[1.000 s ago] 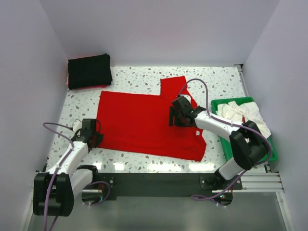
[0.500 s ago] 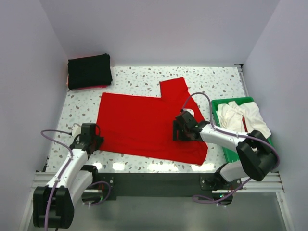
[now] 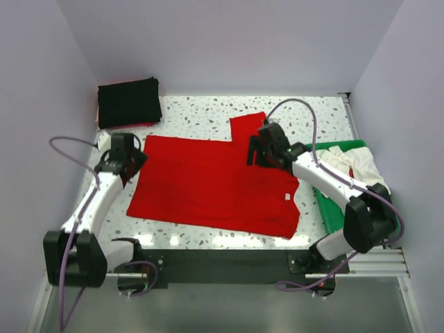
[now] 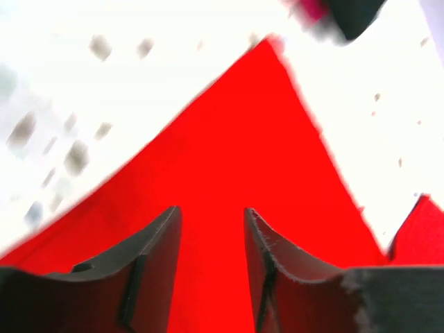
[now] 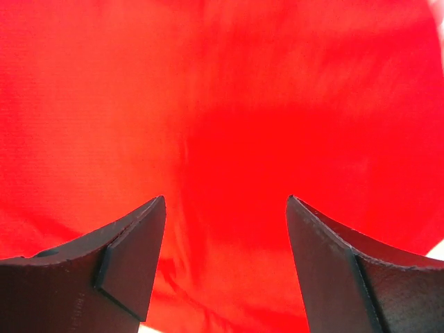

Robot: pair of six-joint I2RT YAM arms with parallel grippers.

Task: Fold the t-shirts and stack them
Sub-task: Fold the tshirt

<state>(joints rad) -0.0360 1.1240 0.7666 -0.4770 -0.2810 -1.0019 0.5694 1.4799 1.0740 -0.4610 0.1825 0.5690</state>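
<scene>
Spread shirt [image 3: 208, 184] centre, folded shirt [image 3: 129, 102] behind-left, third shirt [image 3: 355, 166] in tray [image 3: 343, 144] right.

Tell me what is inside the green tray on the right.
A crumpled whitish t-shirt fills the green tray, spilling over its right rim. The tray floor is covered by it and partly by the right arm, so anything underneath cannot be seen.

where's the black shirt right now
Top view: the folded black t-shirt sits in the table's far left corner, just beyond the left gripper and the spread red t-shirt.
</scene>
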